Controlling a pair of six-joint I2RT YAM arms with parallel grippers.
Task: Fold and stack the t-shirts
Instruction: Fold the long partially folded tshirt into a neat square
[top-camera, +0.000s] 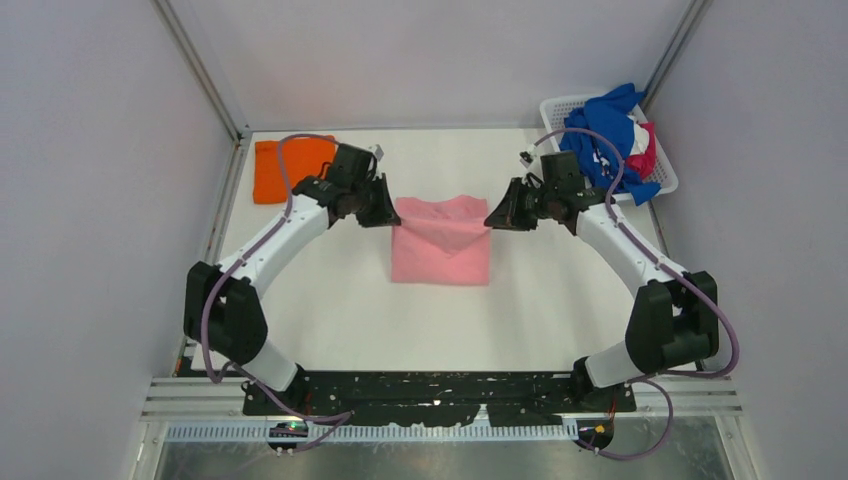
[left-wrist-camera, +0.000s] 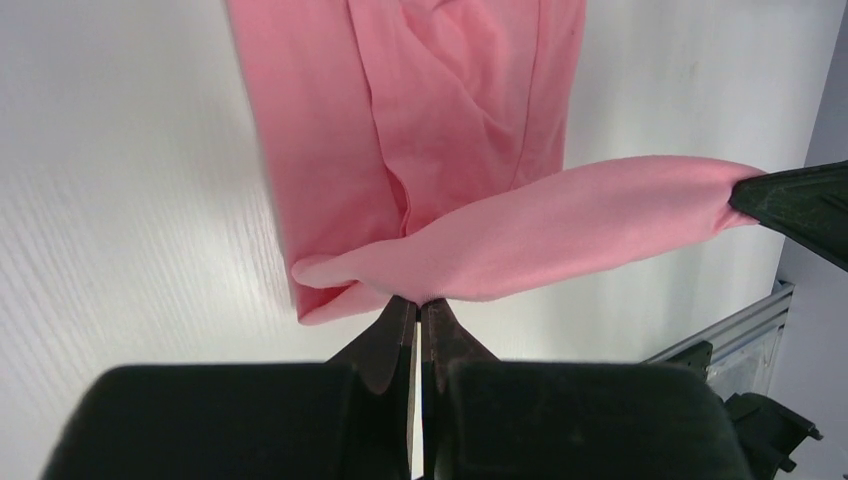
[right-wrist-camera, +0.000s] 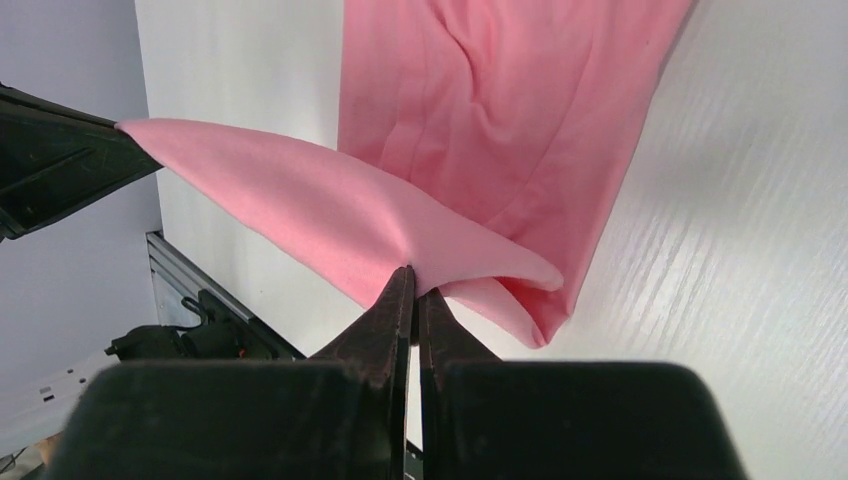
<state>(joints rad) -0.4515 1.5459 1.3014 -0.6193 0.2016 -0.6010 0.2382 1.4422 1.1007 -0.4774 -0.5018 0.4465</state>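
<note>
A light pink t-shirt (top-camera: 441, 244) lies partly folded in the middle of the table. Its near edge is lifted and stretched between my two grippers. My left gripper (top-camera: 391, 214) is shut on the left near corner; in the left wrist view its tips (left-wrist-camera: 418, 301) pinch the pink cloth (left-wrist-camera: 520, 235). My right gripper (top-camera: 493, 218) is shut on the right near corner, pinching the pink shirt (right-wrist-camera: 330, 215) at its tips (right-wrist-camera: 412, 278). A folded bright orange t-shirt (top-camera: 285, 168) lies at the back left. Blue, magenta and white t-shirts (top-camera: 612, 135) are heaped in the basket.
A white slatted basket (top-camera: 664, 176) stands at the back right corner, beside the right wall. Aluminium frame posts (top-camera: 205, 75) rise at the back corners. The arms' base plate (top-camera: 440, 392) runs along the near edge.
</note>
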